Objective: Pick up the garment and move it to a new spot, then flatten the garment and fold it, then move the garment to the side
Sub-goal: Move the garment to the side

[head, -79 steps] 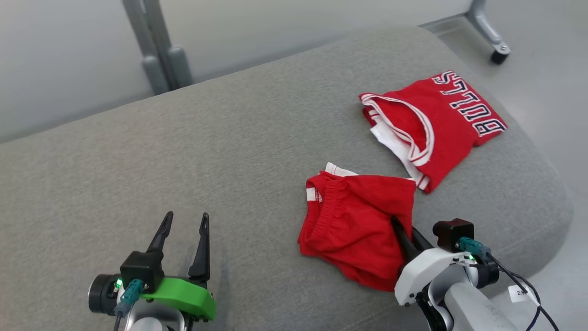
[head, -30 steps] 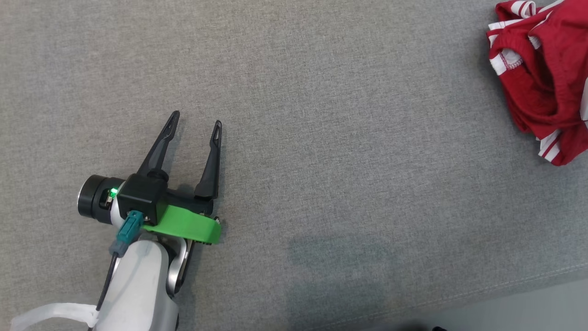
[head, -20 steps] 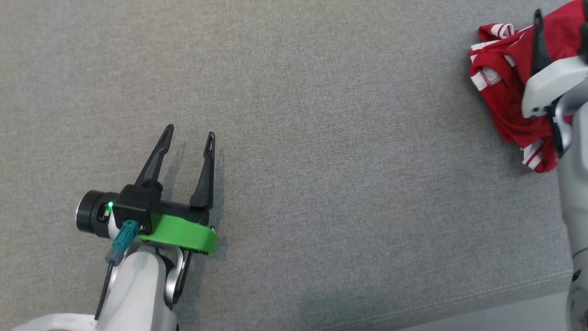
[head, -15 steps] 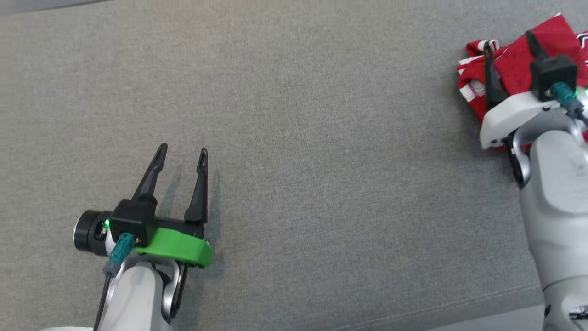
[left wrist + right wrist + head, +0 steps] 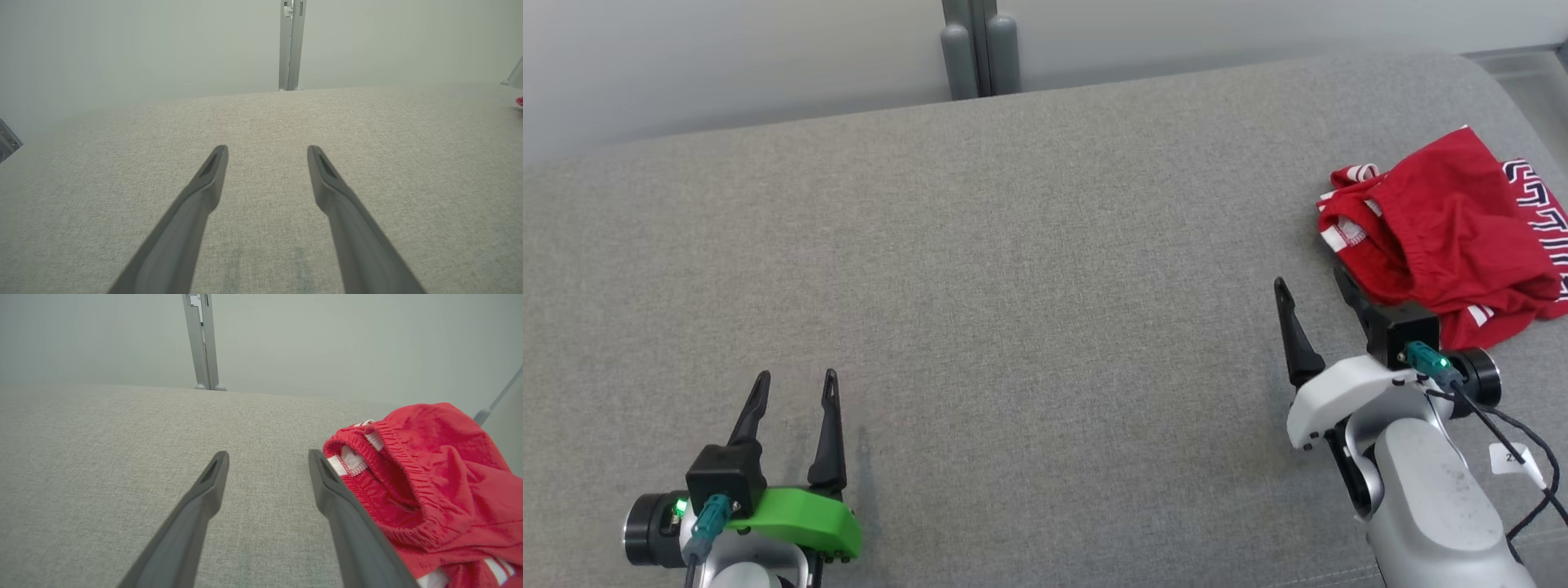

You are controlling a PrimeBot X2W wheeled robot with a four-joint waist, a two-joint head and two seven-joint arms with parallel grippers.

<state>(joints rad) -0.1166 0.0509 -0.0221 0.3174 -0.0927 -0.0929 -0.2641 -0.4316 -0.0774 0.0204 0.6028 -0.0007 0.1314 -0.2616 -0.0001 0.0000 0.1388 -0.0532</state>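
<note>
The garment (image 5: 1429,224), crumpled red shorts with an elastic waistband and white stripes, lies at the right end of the grey cushion (image 5: 1029,269). My right gripper (image 5: 1311,282) stands open just left of and nearer than it, holding nothing. In the right wrist view the right gripper (image 5: 268,455) frames bare cushion, and its right finger runs along the waistband of the garment (image 5: 425,469). My left gripper (image 5: 796,377) is open over bare cushion at the lower left, far from the garment. The left gripper (image 5: 267,151) has nothing between its fingers.
A red jersey with dark lettering (image 5: 1539,216) lies under the garment's far right side, at the cushion's right end. A grey metal post (image 5: 980,45) stands behind the cushion's far edge. The cushion's front edge runs some way behind both wrists.
The head camera has tilted up, showing the cushion's far edge. My right gripper has drawn back off the garment, which now lies against the jersey. The left gripper stays open.
</note>
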